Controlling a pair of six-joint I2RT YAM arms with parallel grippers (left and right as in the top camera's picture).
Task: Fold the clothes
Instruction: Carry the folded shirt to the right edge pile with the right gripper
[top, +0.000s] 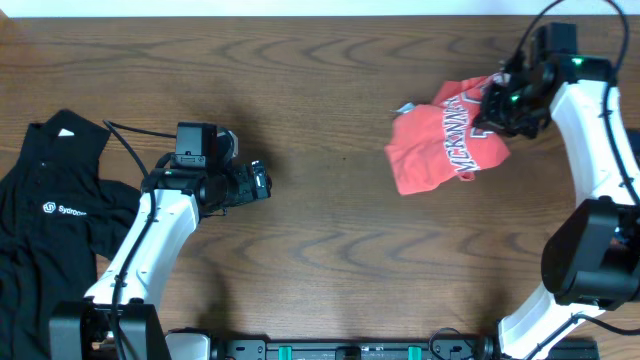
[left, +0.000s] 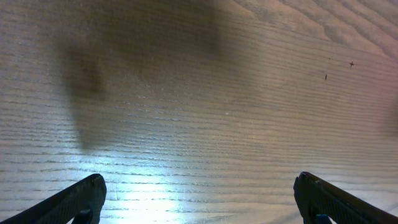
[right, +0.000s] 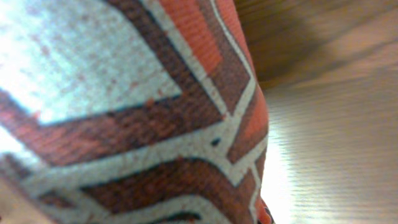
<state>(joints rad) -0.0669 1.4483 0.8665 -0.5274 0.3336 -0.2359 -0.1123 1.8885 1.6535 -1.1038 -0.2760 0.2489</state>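
The right pincer is closed on the top right corner of the coral-red T-shirt. The shirt is bunched up and crumpled, with white-edged letters across it. It hangs above the right part of the wooden surface, and its cloth fills the right wrist view. The left pincer is open wide over bare wood. A black collared shirt with a small white logo lies at the left edge. A wide stretch of wood lies between the two shirts.
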